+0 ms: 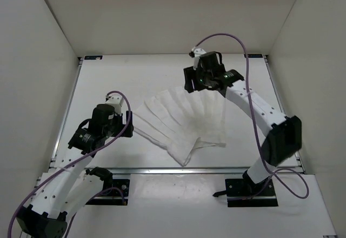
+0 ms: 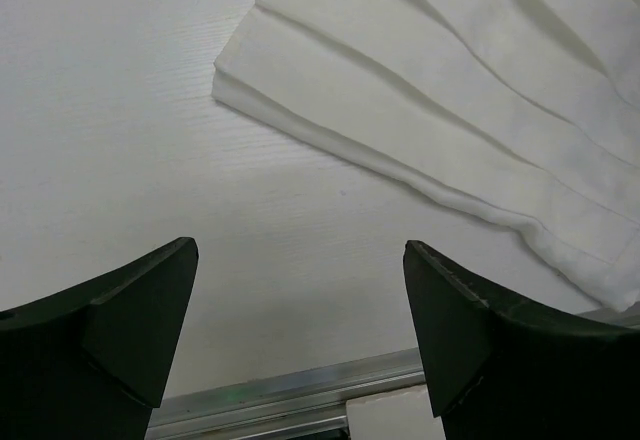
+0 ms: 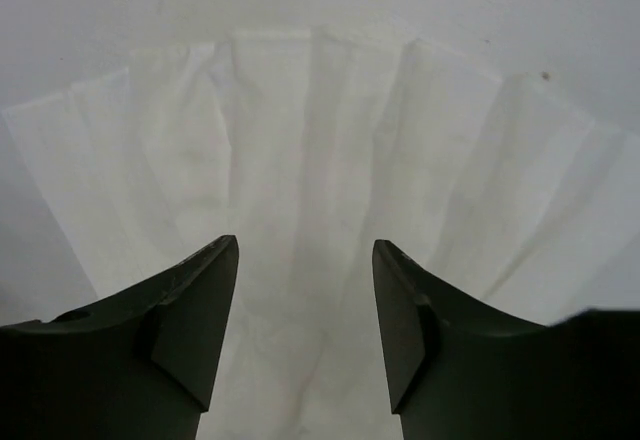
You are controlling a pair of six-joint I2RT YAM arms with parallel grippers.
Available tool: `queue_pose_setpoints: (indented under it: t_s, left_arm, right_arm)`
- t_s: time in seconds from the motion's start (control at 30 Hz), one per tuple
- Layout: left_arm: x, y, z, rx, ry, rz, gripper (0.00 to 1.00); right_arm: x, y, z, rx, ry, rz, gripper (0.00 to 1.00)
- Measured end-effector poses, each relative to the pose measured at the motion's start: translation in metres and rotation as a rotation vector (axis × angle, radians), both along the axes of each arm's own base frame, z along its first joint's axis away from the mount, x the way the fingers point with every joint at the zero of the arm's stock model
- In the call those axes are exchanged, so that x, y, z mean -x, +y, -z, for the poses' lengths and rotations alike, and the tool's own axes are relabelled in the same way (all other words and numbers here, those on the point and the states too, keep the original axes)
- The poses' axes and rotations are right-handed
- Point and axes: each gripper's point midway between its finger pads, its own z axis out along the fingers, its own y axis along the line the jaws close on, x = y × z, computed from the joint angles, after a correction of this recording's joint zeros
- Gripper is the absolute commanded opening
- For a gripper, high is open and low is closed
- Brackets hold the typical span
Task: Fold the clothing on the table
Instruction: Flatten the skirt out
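One piece of clothing [image 1: 181,121] lies flat near the middle of the table [image 1: 135,75]: a white fan of long creases whose wide, curved edge faces far and left and whose narrow end points at the near rail [image 1: 189,169]. There are two arms, each with one two-fingered gripper. The right gripper [image 1: 200,86] hangs over the far edge of the fan; in its wrist view the two dark fingers [image 3: 190,320] stand parted with only creased cloth [image 3: 320,160] showing between them, nothing is clamped, and I cannot tell whether the tips touch the fabric. The left gripper [image 1: 128,127] sits just left of the garment's left corner [image 2: 450,90], its two fingers [image 2: 130,330] spread very wide over bare table [image 2: 120,160], holding nothing and clear of the cloth
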Motion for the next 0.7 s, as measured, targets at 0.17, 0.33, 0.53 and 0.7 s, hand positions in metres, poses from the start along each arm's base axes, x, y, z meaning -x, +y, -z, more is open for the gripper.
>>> queue_pose_setpoints:
  t_s: [0.17,0.33,0.53,0.7]
  left_arm:
    - [0.003,-0.006,0.001,0.005,-0.003,0.038,0.73]
    - [0.011,-0.025,-0.009,0.077,0.019,0.137,0.93]
    - [0.018,-0.075,0.031,0.161,0.145,0.268,0.96]
    - [0.032,-0.103,0.095,0.154,0.352,0.291,0.96]
  right_arm:
    - [0.053,-0.057,0.029,0.014,0.026,0.069,0.57]
    - [0.114,-0.114,0.106,0.063,0.182,0.166,0.57]
    - [0.148,-0.133,0.141,0.044,0.267,0.226,0.6]
    - [0.147,-0.146,0.152,0.024,0.292,0.301,0.6]
